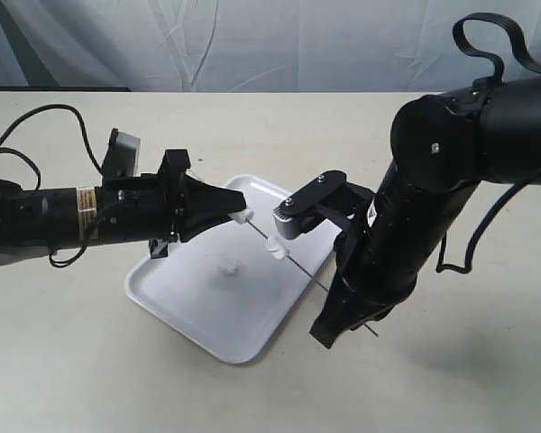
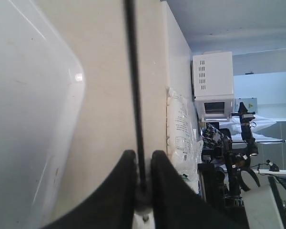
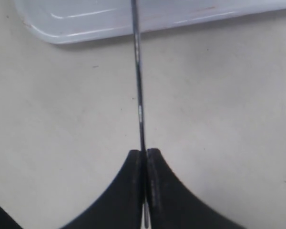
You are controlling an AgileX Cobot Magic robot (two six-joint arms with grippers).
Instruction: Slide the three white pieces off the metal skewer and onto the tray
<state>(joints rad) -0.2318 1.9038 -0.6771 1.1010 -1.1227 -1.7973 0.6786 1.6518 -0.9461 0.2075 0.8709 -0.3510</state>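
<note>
The tray (image 1: 185,302) lies mid-table, also in the left wrist view (image 2: 28,119) and the right wrist view (image 3: 157,14). The metal skewer (image 1: 307,275) slants above its right rim. One white piece (image 1: 274,245) sits on the skewer over the tray. A second piece (image 1: 226,266) lies loose on the tray. The third piece (image 1: 244,216) is at the skewer's far end, between the jaws of my left gripper (image 1: 242,211), which is shut on it with the skewer (image 2: 133,71) running out past the fingertips (image 2: 128,157). My right gripper (image 1: 336,303) (image 3: 146,152) is shut on the skewer (image 3: 138,71) near its other end.
The tray rests on a beige table (image 1: 451,379) backed by a pale curtain. A black cable (image 1: 36,113) loops behind the left arm. The left wrist view shows a plastic bag (image 2: 181,124) and a white appliance (image 2: 212,83) beyond the table's edge.
</note>
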